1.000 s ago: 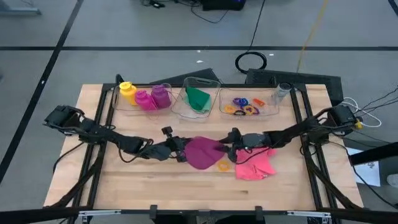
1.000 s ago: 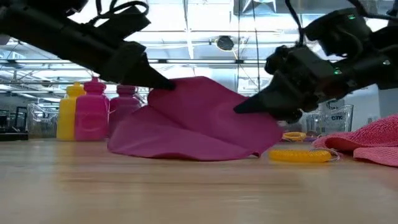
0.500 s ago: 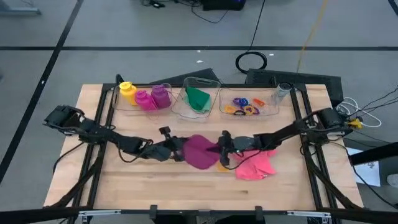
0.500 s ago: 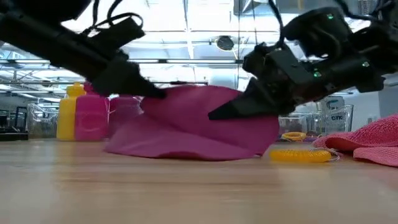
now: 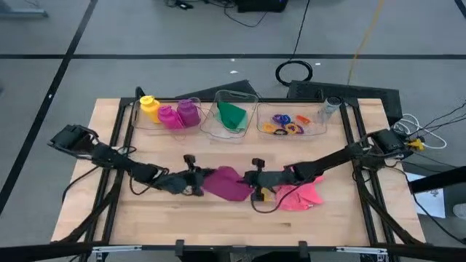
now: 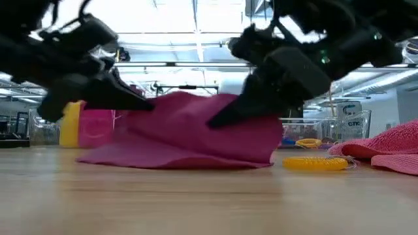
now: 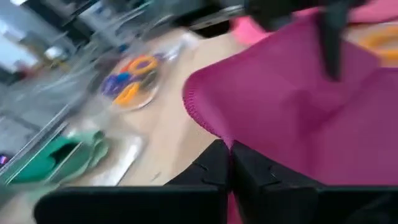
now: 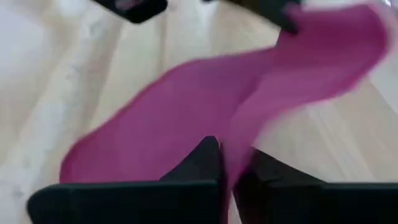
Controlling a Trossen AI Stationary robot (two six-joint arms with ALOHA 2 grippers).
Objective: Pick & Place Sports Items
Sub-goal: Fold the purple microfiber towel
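1. The wooden table (image 5: 145,218) takes up most of the high view, with both dark arms reaching in toward the middle from either side.
2. Three clear plastic bins (image 5: 237,127) sit in a row along the far edge. The left one has the yellow bottle (image 5: 149,107), magenta bottle (image 5: 167,116) and purple bottle (image 5: 188,112), the middle one has the green cloth (image 5: 231,115), and the right one has the little rings (image 5: 287,124).
3. The magenta cloth (image 5: 226,183) is right at the middle of the table, bunched up between the two grippers, with its lower edge on the wood in the low view.
4. The pink cloth (image 5: 302,195) lies just right of it, partly under the right arm.
5. The left gripper (image 5: 196,183) has its fingers pinched tight on the left edge of the magenta cloth.
6. The right gripper (image 5: 251,182) is clamped on the cloth's right edge, fingers closed with fabric between them.
7. A yellow ring (image 6: 315,163) lies flat on the table near the pink cloth, at the right end of the magenta one.
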